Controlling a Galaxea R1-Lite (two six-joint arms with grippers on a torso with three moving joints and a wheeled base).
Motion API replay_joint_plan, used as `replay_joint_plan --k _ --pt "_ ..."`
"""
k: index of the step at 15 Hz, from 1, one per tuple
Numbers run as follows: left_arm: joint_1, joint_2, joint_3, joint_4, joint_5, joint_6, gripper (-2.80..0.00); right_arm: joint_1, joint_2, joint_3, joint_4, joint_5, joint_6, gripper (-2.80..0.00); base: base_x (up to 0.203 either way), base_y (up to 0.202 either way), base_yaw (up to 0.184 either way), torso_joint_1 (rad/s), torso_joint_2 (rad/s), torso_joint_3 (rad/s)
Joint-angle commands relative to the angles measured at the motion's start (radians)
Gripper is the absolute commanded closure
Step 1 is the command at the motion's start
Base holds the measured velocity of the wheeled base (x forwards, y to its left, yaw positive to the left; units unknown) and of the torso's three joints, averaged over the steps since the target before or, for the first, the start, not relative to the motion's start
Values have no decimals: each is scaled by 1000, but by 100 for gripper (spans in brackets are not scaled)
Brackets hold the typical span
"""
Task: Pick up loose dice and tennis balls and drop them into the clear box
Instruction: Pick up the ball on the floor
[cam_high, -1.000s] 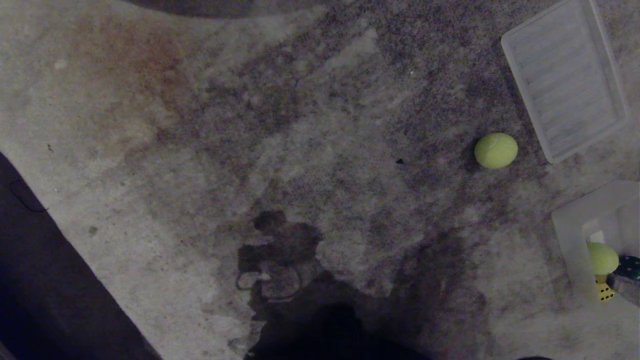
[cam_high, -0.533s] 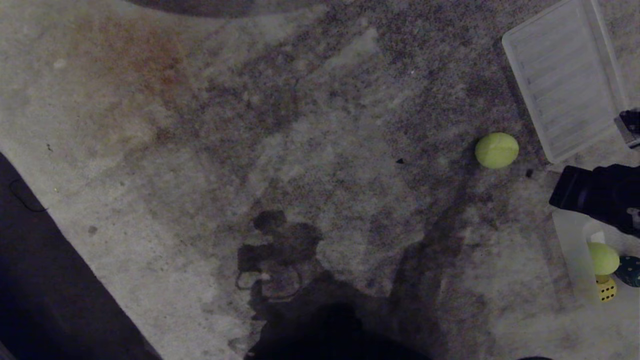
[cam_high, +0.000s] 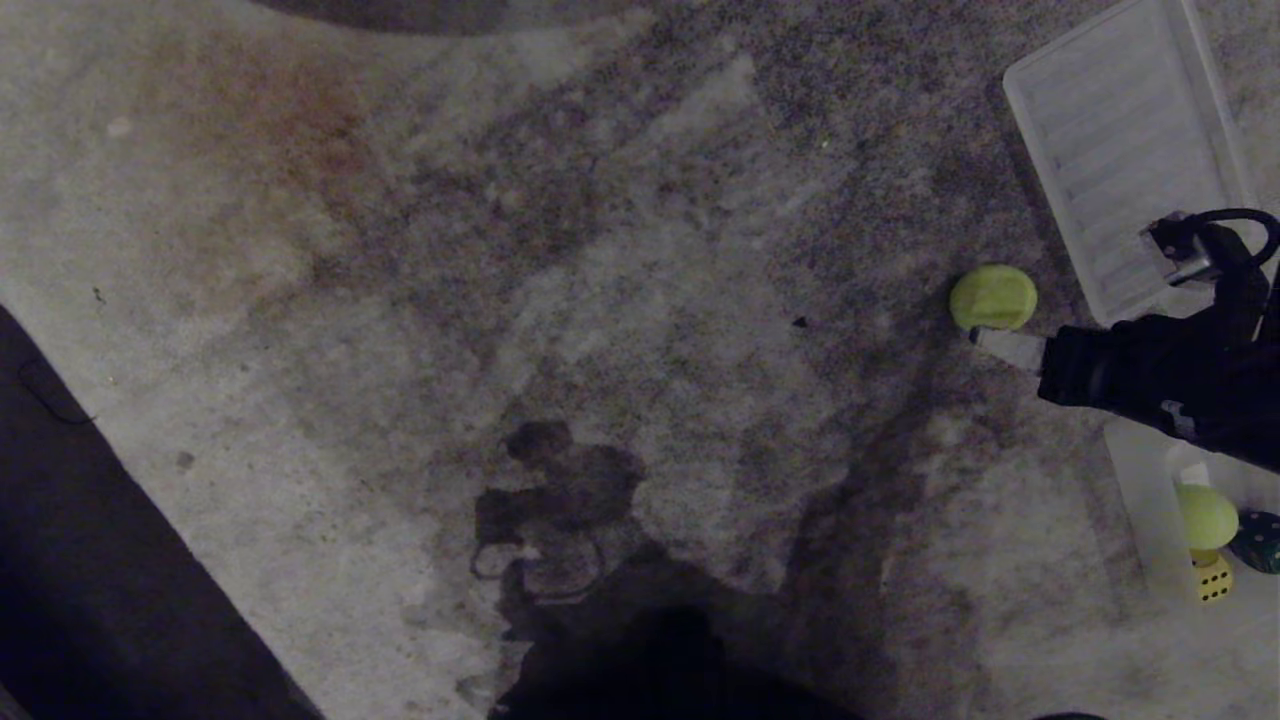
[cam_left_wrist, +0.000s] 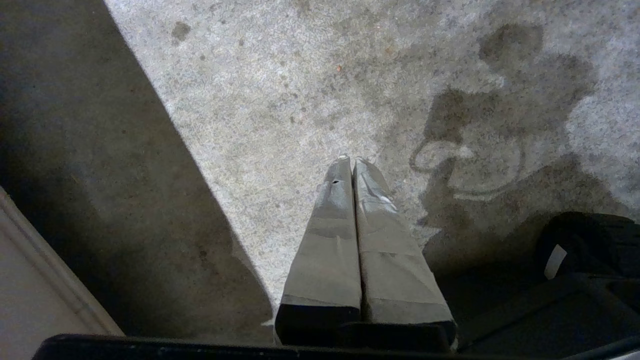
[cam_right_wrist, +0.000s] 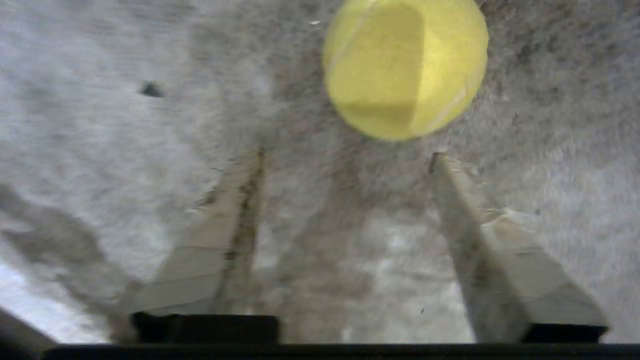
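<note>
yellow-green felt shows at the top middle of your right wrist view: the loose tennis ball (cam_right_wrist: 405, 67) lies on the mottled grey carpet (cam_high: 600, 300), just past the tips of your right claw (cam_right_wrist: 345, 157). its two pale fingers (cam_right_wrist: 220, 235) stand wide apart, nothing between them, and the ball sits ahead of the gap, nearer one finger than the other. from the head view the same ball (cam_high: 993, 297) has the dark right arm reaching in beside it, one light fingertip just by the ball; you cannot tell whether it touches.

taking that ball as your landmark: the flat ribbed lid (cam_high: 1125, 150) lies just beyond it, farther from you and toward your right. the clear box (cam_high: 1145, 500) sits nearer to you than the ball and toward your right, partly under the arm. inside the box you can see a second tennis ball (cam_high: 1206, 516), a yellow die (cam_high: 1214, 578) below it, and what looks like a dark green die (cam_high: 1262, 541) at the frame's edge.

your left claw (cam_left_wrist: 352, 160) hangs well apart from the ball, on your left, fingers pressed together and empty above the carpet, near its edge with the dark floor (cam_left_wrist: 75, 150).
</note>
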Motion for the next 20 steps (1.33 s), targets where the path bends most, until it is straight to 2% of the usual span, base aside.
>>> replay_joint_plan --k 1,3,6,9,12,13,20 --pt "1 1 2 1 0 0 0 -3 84 -11 -37 -2 -8 -280 0 0 0 0 0 0" --pt "0 1 2 0 0 0 0 -5 130 -28 -106 -4 -9 -280 0 0 0 0 0 0" --pt "-1 1 2 0 0 0 0 -26 191 -98 -130 -7 -9 -280 0 0 0 0 0 0" --pt "0 1 2 0 0 0 0 -35 238 -147 -136 -68 -10 -280 0 0 0 0 0 0" --pt "-1 1 2 -1 0 0 0 -35 271 -153 -237 -99 -8 -280 0 0 0 0 0 0" --pt "-1 1 2 -1 0 0 0 -35 272 -156 -244 -99 -8 0 0 0 0 0 0 0" --pt "1 1 2 1 0 0 0 -34 214 -116 -242 -97 -43 0 0 0 0 0 0 0"
